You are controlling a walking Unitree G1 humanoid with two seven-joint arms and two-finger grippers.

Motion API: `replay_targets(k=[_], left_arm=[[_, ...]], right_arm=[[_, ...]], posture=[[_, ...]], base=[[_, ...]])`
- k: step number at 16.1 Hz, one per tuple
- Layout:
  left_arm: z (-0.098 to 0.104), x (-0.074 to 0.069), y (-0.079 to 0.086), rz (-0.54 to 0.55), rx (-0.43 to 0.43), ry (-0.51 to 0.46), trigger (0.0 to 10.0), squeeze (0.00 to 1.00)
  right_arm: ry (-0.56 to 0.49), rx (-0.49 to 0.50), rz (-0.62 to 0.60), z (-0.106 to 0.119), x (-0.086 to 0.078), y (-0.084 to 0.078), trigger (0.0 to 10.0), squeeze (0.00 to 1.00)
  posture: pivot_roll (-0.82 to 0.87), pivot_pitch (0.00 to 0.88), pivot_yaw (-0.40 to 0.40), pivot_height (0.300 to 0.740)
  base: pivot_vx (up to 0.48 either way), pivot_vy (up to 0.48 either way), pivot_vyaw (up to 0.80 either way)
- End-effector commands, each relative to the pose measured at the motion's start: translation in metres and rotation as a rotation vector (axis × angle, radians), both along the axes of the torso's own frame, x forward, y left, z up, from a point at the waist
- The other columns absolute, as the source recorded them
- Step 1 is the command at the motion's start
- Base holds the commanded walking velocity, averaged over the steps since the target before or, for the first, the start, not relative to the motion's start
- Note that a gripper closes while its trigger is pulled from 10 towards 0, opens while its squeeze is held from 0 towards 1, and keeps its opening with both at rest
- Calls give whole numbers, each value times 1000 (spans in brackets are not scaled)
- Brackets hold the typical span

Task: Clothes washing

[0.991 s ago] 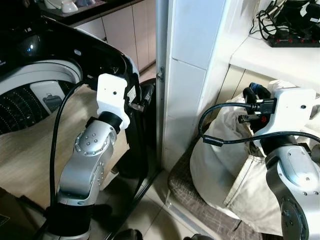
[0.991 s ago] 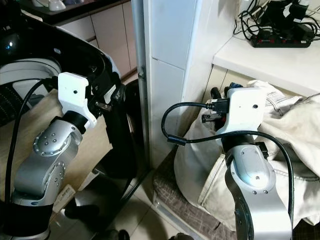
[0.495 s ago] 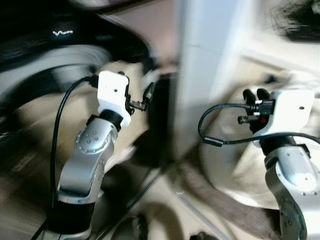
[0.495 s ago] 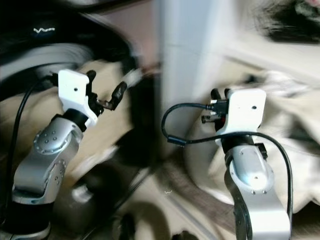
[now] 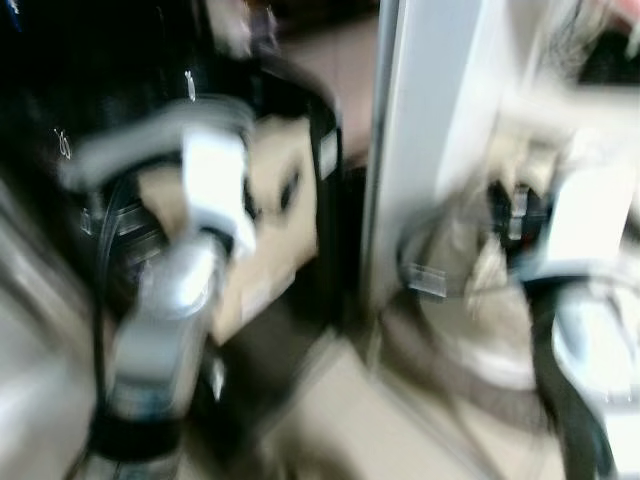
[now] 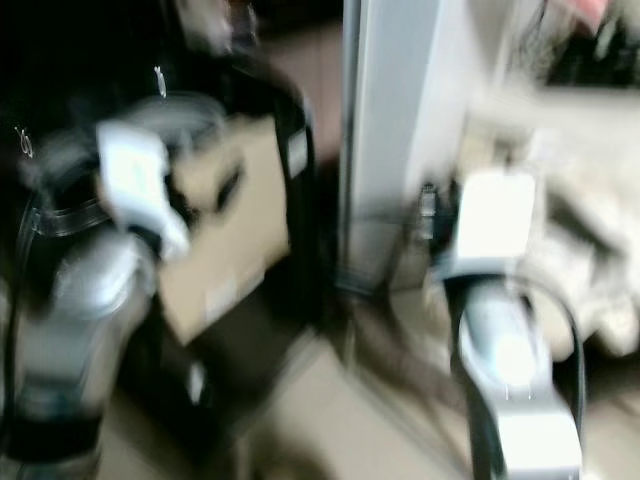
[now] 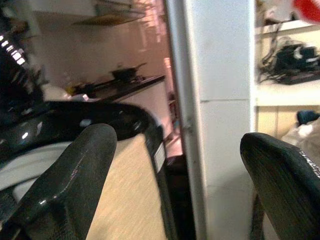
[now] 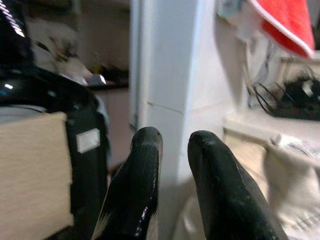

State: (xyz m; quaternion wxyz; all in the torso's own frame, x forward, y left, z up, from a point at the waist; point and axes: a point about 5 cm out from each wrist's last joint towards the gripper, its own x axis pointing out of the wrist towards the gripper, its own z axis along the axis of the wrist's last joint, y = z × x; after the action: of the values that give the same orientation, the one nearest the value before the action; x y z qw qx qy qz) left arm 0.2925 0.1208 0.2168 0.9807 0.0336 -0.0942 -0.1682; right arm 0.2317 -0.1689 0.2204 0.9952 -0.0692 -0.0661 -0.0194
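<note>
left wrist view looks along the left hand [image 7: 172,175], whose two black fingers [image 7: 70,180] stand wide apart with nothing between them; beyond them rises a white pillar [image 7: 220,100], the landmark of the scene. to the left arm's side of the pillar sits the black washing machine [image 7: 100,120] with a beige cardboard panel standing against its front. on the pillar's other side a white shelf [image 7: 287,92] carries a tangle of black cables [image 7: 292,57]. right wrist view shows the right hand [image 8: 172,175] with its fingers [image 8: 140,185] drawn close, only a thin gap left, gripping nothing, raised in front of the same pillar. a pale laundry bundle [image 8: 295,185] lies under the shelf beside the pillar, on the right arm's side, and something red [image 8: 287,22] hangs above it. both eye views are heavily blurred; in them the silver left arm [image 5: 170,300] stands before the washing machine and the right arm [image 6: 500,330] before the pale bundle, with the pillar between them.
</note>
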Motion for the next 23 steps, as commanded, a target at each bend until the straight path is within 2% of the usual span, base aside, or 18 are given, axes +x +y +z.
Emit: replay_targets(k=[1, 8, 10, 13, 15, 17, 19, 20, 21, 22, 23], left_arm=[[4, 3, 4, 15, 4, -5, 10000, 0], [4, 3, 7, 35, -15, -10, 10000, 0], [3, 4, 10, 45, -22, -10, 10000, 0], [2, 5, 11, 61, -54, -2, 10000, 0], [3, 5, 10, 59, -37, -17, 10000, 0], [3, 5, 10, 61, -36, -21, 10000, 0], [3, 5, 12, 80, -60, -20, 10000, 0], [-1, 6, 20, 143, -52, -12, 10000, 0], [-9, 7, 33, 227, -34, 5, 10000, 0], [-12, 7, 36, 247, -26, 11, 10000, 0], [-20, 3, 49, 298, -54, 22, 10000, 0]], right_arm=[[-20, 4, 12, 5, 2, 3, 10000, 0], [-13, 6, 10, 3, 0, 3, 10000, 0], [-37, 38, -17, 7, -3, 2, 10000, 0], [-43, 20, -89, 6, -5, -7, 10000, 0], [-40, -10, -112, 7, -6, -11, 10000, 0], [-43, -17, -98, 9, -7, -10, 10000, 0], [-46, -30, -17, 13, -7, -2, 10000, 0], [-45, -50, 81, 15, -5, 7, 10000, 0], [6, -91, 120, 7, -2, 13, 10000, 0], [7, -104, 114, 5, -1, 13, 10000, 0], [22, -144, 91, -10, 1, 15, 10000, 0]], posture=[[-86, 45, 50, 740], [-91, 39, 50, 740], [-98, 37, 53, 740], [-102, 40, 57, 740], [-105, 44, 57, 740], [-109, 47, 57, 740], [-111, 48, 53, 740], [-112, 51, 46, 740], [-110, 51, 34, 740], [-108, 53, 31, 740], [-102, 56, 23, 740]], base=[[472, 0, 0], [61, 0, 0], [0, 0, -750], [0, 0, -800], [0, 0, -800], [0, 0, -800], [0, 0, -800], [289, 0, 0], [292, 0, 0], [292, 0, 0], [296, 0, 0]])
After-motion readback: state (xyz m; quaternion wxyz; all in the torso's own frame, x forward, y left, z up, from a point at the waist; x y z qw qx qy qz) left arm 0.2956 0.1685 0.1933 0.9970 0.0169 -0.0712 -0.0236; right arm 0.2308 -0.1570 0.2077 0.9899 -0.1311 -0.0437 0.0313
